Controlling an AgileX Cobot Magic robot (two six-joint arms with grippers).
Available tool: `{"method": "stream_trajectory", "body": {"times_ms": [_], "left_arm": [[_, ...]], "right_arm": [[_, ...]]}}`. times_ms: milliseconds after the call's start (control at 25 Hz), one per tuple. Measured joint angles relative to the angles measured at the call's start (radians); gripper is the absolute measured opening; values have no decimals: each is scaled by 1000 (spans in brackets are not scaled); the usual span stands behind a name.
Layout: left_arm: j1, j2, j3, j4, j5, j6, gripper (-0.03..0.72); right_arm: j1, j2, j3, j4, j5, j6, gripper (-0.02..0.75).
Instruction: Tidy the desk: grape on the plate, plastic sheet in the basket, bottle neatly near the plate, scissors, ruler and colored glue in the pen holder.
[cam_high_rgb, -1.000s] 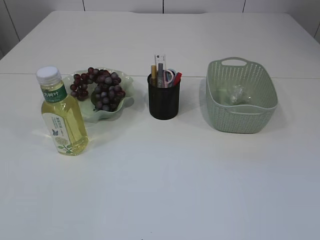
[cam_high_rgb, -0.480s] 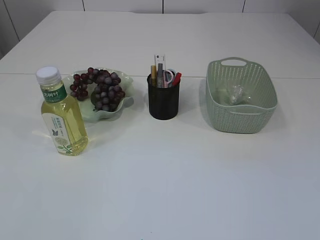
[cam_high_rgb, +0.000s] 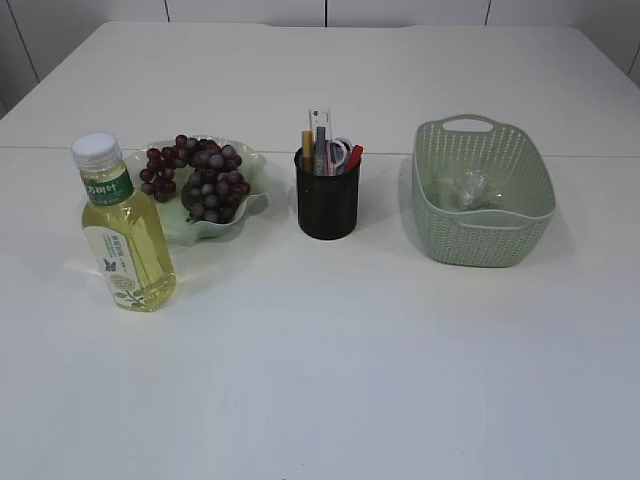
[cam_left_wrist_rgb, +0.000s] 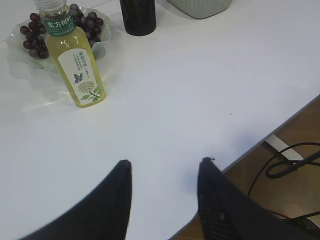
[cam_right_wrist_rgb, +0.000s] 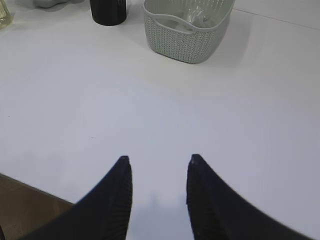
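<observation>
At the left of your exterior view, the bottle of yellow drink stands upright with its white cap on, just in front of the pale green plate and touching or nearly touching its near rim. The bunch of dark grapes lies on that plate. In the middle of the frame stands the black pen holder, with the ruler, a yellow glue stick, and the scissors poking out of its top. To the right, apart from the holder, sits the green woven basket, with the crumpled clear plastic sheet inside on its floor.

Your left gripper hangs over the bare white table near its front edge, fingers spread wide and holding nothing. Your right gripper also hangs over bare tabletop, fingers parted and empty, with the basket in the upper middle of its wrist view.
</observation>
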Motion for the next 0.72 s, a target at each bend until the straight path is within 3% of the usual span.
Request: {"method": "stream_trajectory", "body": {"times_ms": [200,520,720], "left_arm": [[38,0,0,-2,0,0,295],[303,0,0,-12,0,0,264],[400,0,0,-44,0,0,246]], "right_arm": [[0,0,0,-2,0,2,305],[-84,0,0,-2,0,2,305],[-93,0,0,0,0,4,305]]}}
